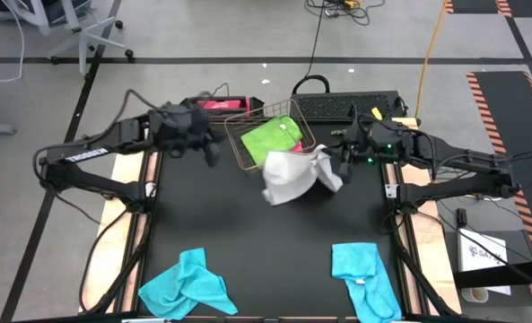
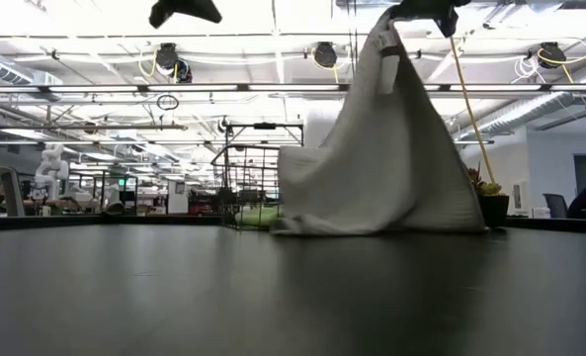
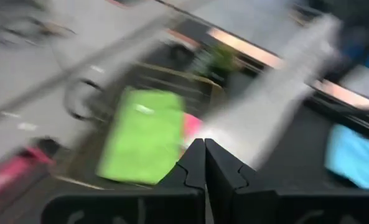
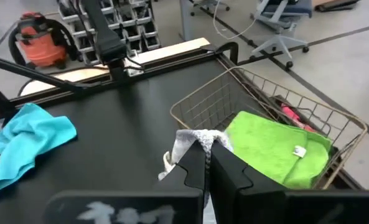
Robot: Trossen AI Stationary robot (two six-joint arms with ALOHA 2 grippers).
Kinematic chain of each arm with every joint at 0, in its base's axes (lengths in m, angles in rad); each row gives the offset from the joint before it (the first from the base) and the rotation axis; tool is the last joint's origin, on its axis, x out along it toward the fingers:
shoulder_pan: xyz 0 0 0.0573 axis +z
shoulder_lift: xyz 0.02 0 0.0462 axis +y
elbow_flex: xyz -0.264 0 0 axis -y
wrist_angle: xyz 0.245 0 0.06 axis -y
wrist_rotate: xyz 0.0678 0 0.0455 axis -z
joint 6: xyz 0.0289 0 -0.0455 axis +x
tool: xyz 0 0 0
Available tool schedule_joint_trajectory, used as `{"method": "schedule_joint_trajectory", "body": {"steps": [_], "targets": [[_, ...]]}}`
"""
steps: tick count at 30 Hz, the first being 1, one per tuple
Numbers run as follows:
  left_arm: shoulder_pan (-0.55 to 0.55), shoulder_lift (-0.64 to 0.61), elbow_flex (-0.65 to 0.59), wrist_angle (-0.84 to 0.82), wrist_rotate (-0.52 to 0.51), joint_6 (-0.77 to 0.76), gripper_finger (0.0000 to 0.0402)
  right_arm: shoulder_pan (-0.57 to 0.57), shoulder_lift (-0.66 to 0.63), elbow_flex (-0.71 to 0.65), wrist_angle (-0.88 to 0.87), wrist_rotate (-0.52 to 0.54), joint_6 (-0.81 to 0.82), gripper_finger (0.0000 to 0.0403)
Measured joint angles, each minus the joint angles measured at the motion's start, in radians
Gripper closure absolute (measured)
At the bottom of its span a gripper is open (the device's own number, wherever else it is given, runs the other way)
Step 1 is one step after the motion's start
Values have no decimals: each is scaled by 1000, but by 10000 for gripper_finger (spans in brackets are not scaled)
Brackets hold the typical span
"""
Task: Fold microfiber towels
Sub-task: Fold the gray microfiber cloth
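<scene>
Lifting grey towel (image 1: 294,177) out of wire basket (image 1: 244,151): right gripper (image 1: 344,162) clamped tight on its corner, lower edge dragging on table (image 1: 248,233). Left gripper (image 1: 209,148) closed, empty, beside basket. Green towel (image 1: 271,136), pink towel (image 4: 288,114) inside basket. Two blue towels (image 1: 187,285) crumpled at near edge. Judgement: nothing folded yet.

Right gripper (image 1: 344,164) closed on a corner of the light grey towel (image 1: 291,176); cloth hangs from its fingers and spreads onto the black surface (image 1: 248,242), partly over the copper wire basket (image 1: 248,144). Lime green towel (image 1: 272,136) in the basket, beyond the grey one from those fingers. Left gripper (image 1: 210,154) closed, empty, just beside the basket's other side. Two turquoise towels (image 1: 187,285) (image 1: 362,274) well apart from both fingers, at the near edge
</scene>
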Motion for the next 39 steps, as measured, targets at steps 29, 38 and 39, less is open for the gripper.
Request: {"method": "schedule_joint_trajectory", "body": {"steps": [29, 38, 39], "targets": [[186, 582, 0, 296, 337, 90, 171, 6, 5, 0, -7, -26, 55, 403], [297, 587, 0, 323, 583, 14, 169, 6, 5, 0, -6, -25, 49, 403], [301, 587, 0, 323, 590, 11, 169, 6, 5, 0, -5, -25, 46, 403]]}}
